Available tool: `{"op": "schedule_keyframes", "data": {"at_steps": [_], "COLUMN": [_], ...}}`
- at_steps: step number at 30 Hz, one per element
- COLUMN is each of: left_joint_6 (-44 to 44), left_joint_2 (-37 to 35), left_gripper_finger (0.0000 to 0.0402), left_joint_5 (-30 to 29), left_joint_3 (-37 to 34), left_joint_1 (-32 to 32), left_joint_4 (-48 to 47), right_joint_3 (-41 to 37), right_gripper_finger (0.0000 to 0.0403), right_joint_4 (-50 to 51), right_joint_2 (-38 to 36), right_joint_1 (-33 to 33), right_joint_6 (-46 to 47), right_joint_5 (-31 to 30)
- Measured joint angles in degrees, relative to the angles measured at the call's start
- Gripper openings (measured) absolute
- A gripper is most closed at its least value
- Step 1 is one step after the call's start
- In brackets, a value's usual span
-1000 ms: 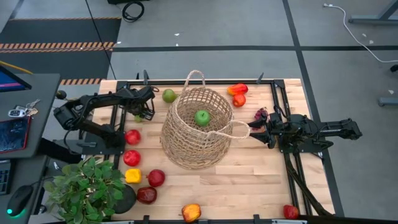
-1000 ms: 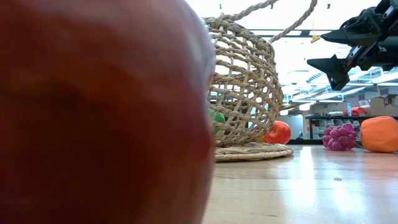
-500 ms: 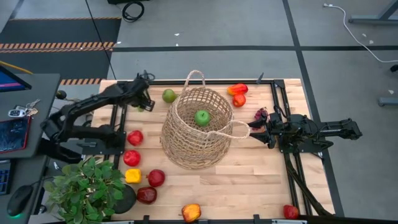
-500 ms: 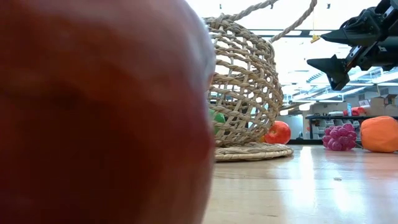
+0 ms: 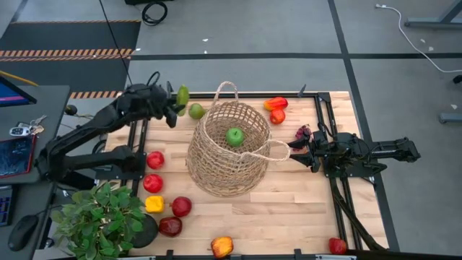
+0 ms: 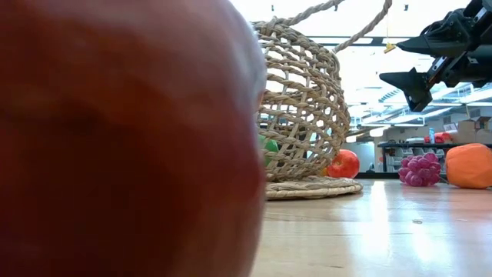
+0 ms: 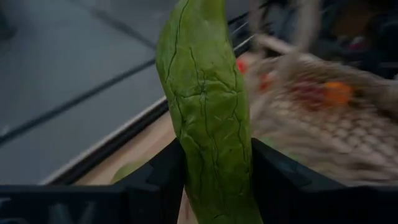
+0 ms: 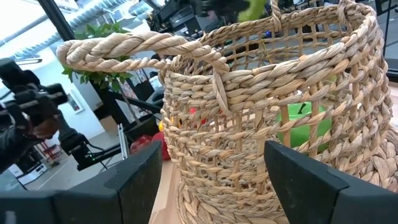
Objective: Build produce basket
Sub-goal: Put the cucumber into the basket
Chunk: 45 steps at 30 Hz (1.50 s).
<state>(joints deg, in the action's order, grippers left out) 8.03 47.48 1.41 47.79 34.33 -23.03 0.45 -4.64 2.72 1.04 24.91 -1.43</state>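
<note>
The tan wicker basket [image 5: 229, 148] stands upright in the middle of the table with a green apple [image 5: 234, 136] inside. My left gripper [image 5: 175, 101] is raised over the far left of the table, beside the basket's far-left rim, and is shut on a long wrinkled green vegetable [image 7: 205, 93]. My right gripper [image 5: 292, 150] stands open and level at the basket's right side, its fingertips by the right loop handle [image 8: 124, 46], touching nothing. Other produce lies loose on the table: a green fruit [image 5: 195, 110], red fruits [image 5: 154, 159] and purple grapes [image 5: 303, 132]. My left gripper pinches the green vegetable between its two fingers [image 7: 155, 177], at the vegetable's lower part [image 7: 214, 180]. The fingers lie across it, and the longer part sticks out past them. It is lifted clear of the table, above the far-left edge.
A potted plant [image 5: 101, 220] stands at the near left corner. Red, yellow and orange produce [image 5: 155, 204] lies along the left and near sides, and an orange-red one [image 5: 276, 105] lies far right. A large red fruit [image 6: 115, 138] fills the left half of the low view.
My left gripper has risen from the table with the green vegetable and gone toward the far edge. It has tipped from pointing down to nearly level. The vegetable is now lifted clear beside the basket's far-left rim.
</note>
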Motion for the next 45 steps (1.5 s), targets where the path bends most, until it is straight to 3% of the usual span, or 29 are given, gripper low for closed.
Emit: {"op": "schedule_keyframes", "data": {"at_steps": [6, 12, 19, 24, 36, 45], "left_joint_6": [-3.58, -2.42, 8.09, 14.9, 15.31, -0.53], "left_joint_2": [-0.72, -0.67, -0.65, -0.65, -0.65, -0.61], "left_gripper_finger": [0.016, 0.016, 0.016, 0.016, 0.016, 0.016], "left_joint_5": [1.97, 13.73, 29.33, 36.34, 37.4, 37.07], "left_joint_3": [0.0, 0.0, 0.0, 0.0, 0.0, -0.07], "left_joint_1": [-5.4, -8.13, -8.24, -8.24, -8.22, -9.51], "left_joint_4": [4.7, 8.43, 16.46, 21.94, 22.44, 17.52], "right_joint_3": [0.0, 0.0, 0.0, 0.0, 0.0, 0.0], "right_gripper_finger": [0.0284, 0.0284, 0.0284, 0.0284, 0.0284, 0.0284], "right_joint_4": [0.02, 0.02, 0.0, 0.0, 0.01, 0.0], "right_joint_2": [0.0, 0.0, 0.0, 0.0, 0.0, 0.0], "right_joint_1": [0.02, 0.01, 0.0, 0.0, 0.01, 0.02], "right_joint_6": [0.0, 0.0, 0.0, 0.0, 0.0, 0.0], "right_joint_5": [0.02, 0.0, 0.0, 0.02, 0.0, 0.0]}}
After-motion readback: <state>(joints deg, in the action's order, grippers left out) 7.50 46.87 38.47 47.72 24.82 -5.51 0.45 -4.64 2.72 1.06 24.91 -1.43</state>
